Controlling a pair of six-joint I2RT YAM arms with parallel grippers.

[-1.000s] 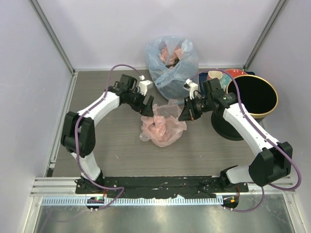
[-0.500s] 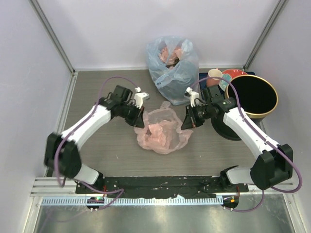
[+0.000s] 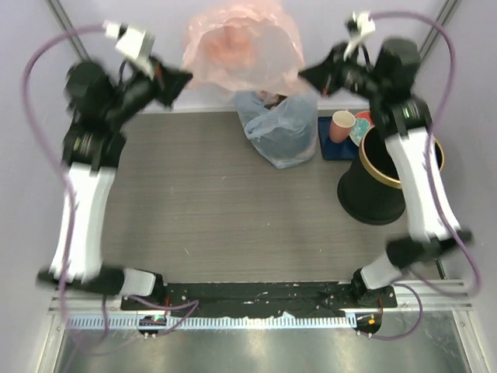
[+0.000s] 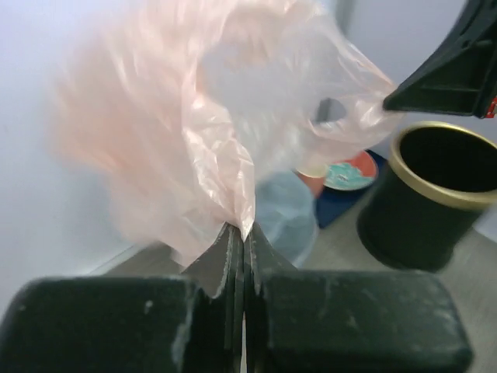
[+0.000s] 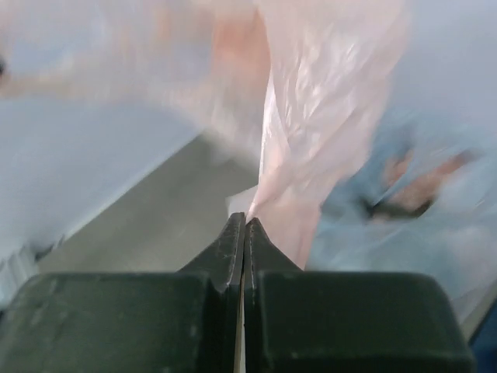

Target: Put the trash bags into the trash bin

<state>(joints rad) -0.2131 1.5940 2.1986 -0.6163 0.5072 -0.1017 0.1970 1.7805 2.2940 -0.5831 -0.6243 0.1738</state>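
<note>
Bag [image 3: 237, 47] edges: L gripper [image 3: 185, 77], R gripper [image 3: 304, 74]

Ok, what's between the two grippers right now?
The pale-pink trash bag, pinched at opposite edges by the left gripper and right gripper and spread between them; the top view shows it.

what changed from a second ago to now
The left gripper shut its jaws on the pink bag; with the right gripper already clamped on its other side, both arms raised it off the table, stretched between them. The bluish bag and trash bin stayed put.
</note>
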